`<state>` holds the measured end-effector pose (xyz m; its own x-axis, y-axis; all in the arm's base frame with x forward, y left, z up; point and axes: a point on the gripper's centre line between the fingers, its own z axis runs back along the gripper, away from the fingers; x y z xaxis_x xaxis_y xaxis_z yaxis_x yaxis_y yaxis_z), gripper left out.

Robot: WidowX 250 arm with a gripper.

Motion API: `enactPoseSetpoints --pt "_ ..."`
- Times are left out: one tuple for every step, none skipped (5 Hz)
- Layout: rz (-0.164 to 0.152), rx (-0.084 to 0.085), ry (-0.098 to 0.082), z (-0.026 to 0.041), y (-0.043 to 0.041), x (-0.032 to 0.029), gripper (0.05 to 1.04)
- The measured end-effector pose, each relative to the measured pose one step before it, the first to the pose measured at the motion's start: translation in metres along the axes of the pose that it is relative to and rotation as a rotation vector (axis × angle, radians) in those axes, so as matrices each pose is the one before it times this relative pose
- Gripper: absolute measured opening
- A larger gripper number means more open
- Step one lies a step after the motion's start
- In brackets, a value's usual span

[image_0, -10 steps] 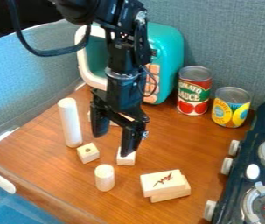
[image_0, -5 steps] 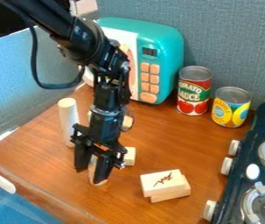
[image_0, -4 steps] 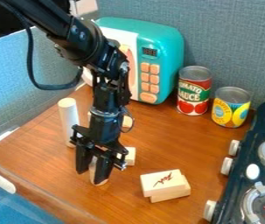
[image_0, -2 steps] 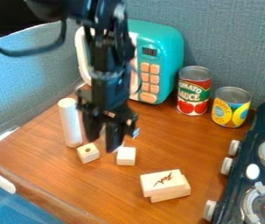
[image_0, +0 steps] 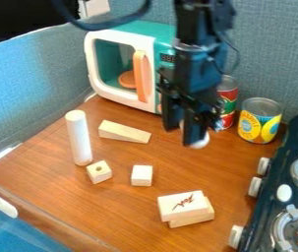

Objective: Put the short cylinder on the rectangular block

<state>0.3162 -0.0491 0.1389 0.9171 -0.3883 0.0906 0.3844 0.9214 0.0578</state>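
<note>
1. My gripper (image_0: 183, 134) is closed on the cylinder (image_0: 201, 141), held between my fingers above the table, its pale end showing low on the right.
2. The block (image_0: 177, 204) lies on the near side of me, almost straight toward the near edge, stacked on another flat block (image_0: 202, 219).
3. So I judge the coming move is mostly nearward, with little sideways, then down.
4. I can't tell whether the cylinder hangs quite upright; a tilt could make it roll off.

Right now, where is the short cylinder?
In the camera view, right of centre, the short cylinder is held in the end effector, left of the yellow-labelled can and beyond the stacked rectangular blocks.
</note>
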Motion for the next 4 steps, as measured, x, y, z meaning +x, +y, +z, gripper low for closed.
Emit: enactPoseSetpoints --pt "-0.0412 0.0005 0.0481 -0.01493 -0.0019 0.00957 0.509" --pt "-0.0396 0.0 0.0555 -0.0157 -0.00511 0.00254 0.51" --pt "0.0001 0.0207 0.0253 -0.00189 0.00243 -0.00279 0.51" --pt "0.003 0.0083 0.0645 -0.01131 0.00119 -0.00452 0.51"
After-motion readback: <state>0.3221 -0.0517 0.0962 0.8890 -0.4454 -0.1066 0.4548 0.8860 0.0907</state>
